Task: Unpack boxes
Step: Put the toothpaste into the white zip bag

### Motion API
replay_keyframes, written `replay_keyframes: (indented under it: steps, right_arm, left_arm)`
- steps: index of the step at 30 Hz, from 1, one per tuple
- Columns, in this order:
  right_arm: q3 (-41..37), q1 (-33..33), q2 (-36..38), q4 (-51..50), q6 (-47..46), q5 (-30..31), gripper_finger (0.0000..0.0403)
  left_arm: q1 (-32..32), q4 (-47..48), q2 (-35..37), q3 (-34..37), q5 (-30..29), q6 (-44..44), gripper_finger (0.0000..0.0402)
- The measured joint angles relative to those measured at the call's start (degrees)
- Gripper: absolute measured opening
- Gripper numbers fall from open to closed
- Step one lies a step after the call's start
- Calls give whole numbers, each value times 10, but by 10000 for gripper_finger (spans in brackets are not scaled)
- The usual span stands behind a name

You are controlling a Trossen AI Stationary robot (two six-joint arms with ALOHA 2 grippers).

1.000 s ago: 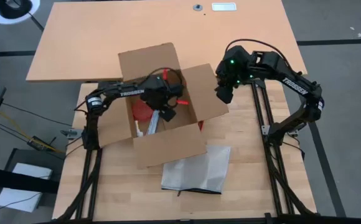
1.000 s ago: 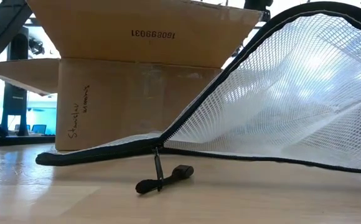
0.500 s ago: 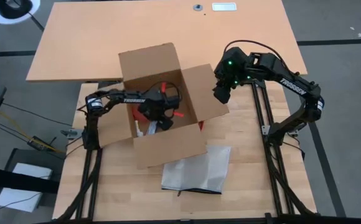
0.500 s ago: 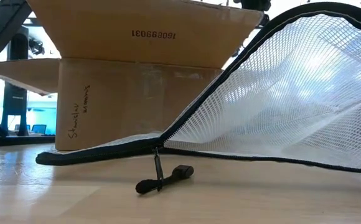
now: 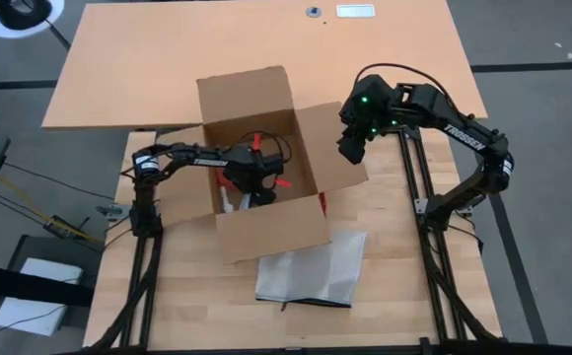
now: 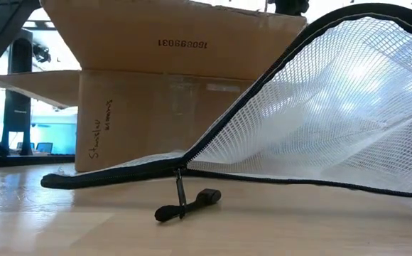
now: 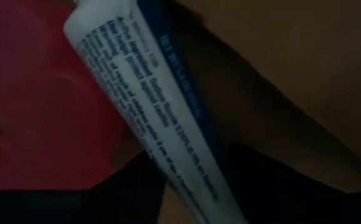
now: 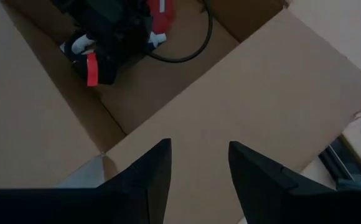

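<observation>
Pale wood bench [image 5: 404, 296] on grey floor [image 5: 542, 39], carton [image 5: 271, 222] mid-frame, mesh pouch [image 5: 316, 271] lower centre; right jaws released above flap, left jaws inside, grip unreadable.

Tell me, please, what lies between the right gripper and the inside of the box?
Only the box's folded-out right flap; the right gripper hovers open above it, seen in the right wrist view.
</observation>
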State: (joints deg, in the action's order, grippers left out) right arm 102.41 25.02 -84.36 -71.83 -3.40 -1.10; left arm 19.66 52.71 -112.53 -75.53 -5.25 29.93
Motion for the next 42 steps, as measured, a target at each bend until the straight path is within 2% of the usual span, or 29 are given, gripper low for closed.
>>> replay_keyframes:
  steps: [6,10,21,28,37,42]
  right_arm:
    - [5,0,13,-3,1,0,162]
    - [18,-6,39,-7,-13,0,160]
    - [19,-79,157,-12,-71,-7,160]
    - [13,-179,216,-7,-161,-16,157]
    - [-72,-296,249,-6,-241,1,155]
    - [-129,-344,252,13,-255,26,153]
  left_arm:
    - [-3,42,-7,-63,-31,-58,99]
    - [-12,97,-6,-136,-35,-92,69]
    - [-70,231,-5,-410,-69,-102,61]
    - [-181,245,-3,-583,-68,-113,61]
    - [-385,190,2,-585,-66,-69,60]
    - [-479,91,-20,-568,-84,-88,60]
